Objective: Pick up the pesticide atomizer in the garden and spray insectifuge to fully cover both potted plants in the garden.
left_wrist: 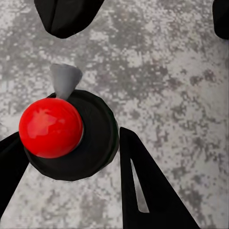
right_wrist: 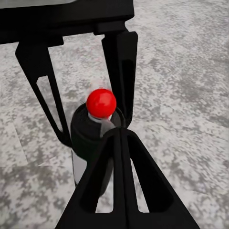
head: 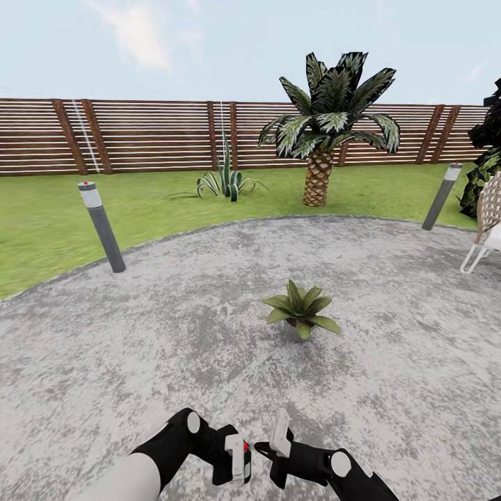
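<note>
Left gripper (head: 233,463) clamped on the pesticide atomizer (left_wrist: 67,133): black cylindrical body, glossy red ball top, grey cone nozzle. Right gripper (head: 278,445) just beside it, its black slotted fingers (right_wrist: 121,181) pressed together. One potted plant (head: 301,311), pointed green rosette in a small grey pot, stands ahead on the mottled grey paved patio (head: 390,362); open paving all round it. Lawn (head: 42,223) and slatted wooden fence (head: 153,136) beyond.

Non-task items: palm (head: 327,118) on lawn; spiky striped plant (head: 224,182) beside it; two grey bollard lights (head: 101,226) (red-capped); white chair (head: 485,226), partly cropped.
</note>
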Available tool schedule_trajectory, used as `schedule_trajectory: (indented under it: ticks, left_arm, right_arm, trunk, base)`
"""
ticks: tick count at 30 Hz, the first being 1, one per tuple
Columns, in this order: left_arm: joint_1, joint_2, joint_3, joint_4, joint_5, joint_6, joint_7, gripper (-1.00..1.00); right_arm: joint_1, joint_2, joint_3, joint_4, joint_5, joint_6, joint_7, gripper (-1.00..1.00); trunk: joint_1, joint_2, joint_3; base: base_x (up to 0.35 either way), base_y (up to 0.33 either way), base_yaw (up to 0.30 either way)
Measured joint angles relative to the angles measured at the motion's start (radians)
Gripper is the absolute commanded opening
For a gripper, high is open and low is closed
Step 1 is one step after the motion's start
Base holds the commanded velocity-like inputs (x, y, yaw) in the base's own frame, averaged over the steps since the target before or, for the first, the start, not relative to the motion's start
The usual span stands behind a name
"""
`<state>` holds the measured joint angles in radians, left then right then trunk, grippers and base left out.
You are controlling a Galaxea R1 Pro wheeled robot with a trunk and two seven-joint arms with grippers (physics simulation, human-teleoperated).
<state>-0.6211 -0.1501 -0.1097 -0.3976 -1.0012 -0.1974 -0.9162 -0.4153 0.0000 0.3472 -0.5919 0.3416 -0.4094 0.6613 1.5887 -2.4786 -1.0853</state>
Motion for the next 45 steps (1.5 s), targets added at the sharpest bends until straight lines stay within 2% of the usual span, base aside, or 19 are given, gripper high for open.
schedule_trajectory:
  ticks: [7,18,25,26,29,38,39,43,45]
  left_arm:
    - [0.0,-0.012,0.0,0.0,0.001,-0.002,0.0,-1.0]
    - [-0.001,-0.014,0.0,0.0,0.005,-0.004,0.0,-1.0]
    - [0.0,0.007,-0.003,0.005,0.002,-0.001,0.0,-1.0]
    - [0.0,0.017,-0.002,0.005,-0.001,-0.001,0.0,-1.0]
    - [0.004,0.08,-0.001,0.005,-0.001,0.0,0.0,-1.0]
    - [0.012,0.237,0.007,0.006,0.003,-0.004,0.001,-1.0]
    - [0.012,0.253,0.008,0.007,0.004,-0.004,0.001,-1.0]
    - [0.012,0.322,0.015,0.008,0.008,0.0,0.003,-1.0]
    - [0.012,0.343,0.045,0.008,0.02,-0.002,0.004,-1.0]
  right_arm:
    - [0.0,0.0,0.0,0.0,-0.001,0.001,0.0,-1.0]
    - [0.0,0.0,0.0,0.0,0.0,0.0,0.0,-1.0]
    - [0.0,0.0,0.0,0.0,0.0,0.001,0.0,-1.0]
    - [0.0,0.0,0.0,0.0,0.0,0.001,0.0,-1.0]
    - [0.0,0.0,0.0,0.0,0.0,0.001,0.0,-1.0]
    - [0.0,-0.001,-0.001,0.0,0.001,0.001,0.0,-1.0]
    - [0.0,-0.001,-0.001,0.0,0.001,0.001,0.0,1.0]
    - [0.0,-0.003,-0.004,-0.001,0.001,0.001,0.0,1.0]
    - [0.0,-0.003,-0.005,-0.001,0.001,0.002,-0.004,1.0]
  trunk:
    - [0.0,0.0,0.0]
    - [0.0,0.0,0.0]
    - [0.0,0.0,0.0]
    - [0.0,0.0,0.0]
    - [0.0,0.0,0.0]
    - [0.0,0.0,0.0]
    - [0.0,0.0,0.0]
    - [0.0,0.0,0.0]
    - [0.0,0.0,0.0]
  base:
    - [0.0,0.0,0.0]
    - [0.0,0.0,0.0]
    - [0.0,0.0,0.0]
    - [0.0,0.0,0.0]
    - [0.0,0.0,0.0]
    - [0.0,0.0,0.0]
    - [0.0,0.0,0.0]
    - [0.0,0.0,0.0]
    - [0.0,0.0,0.0]
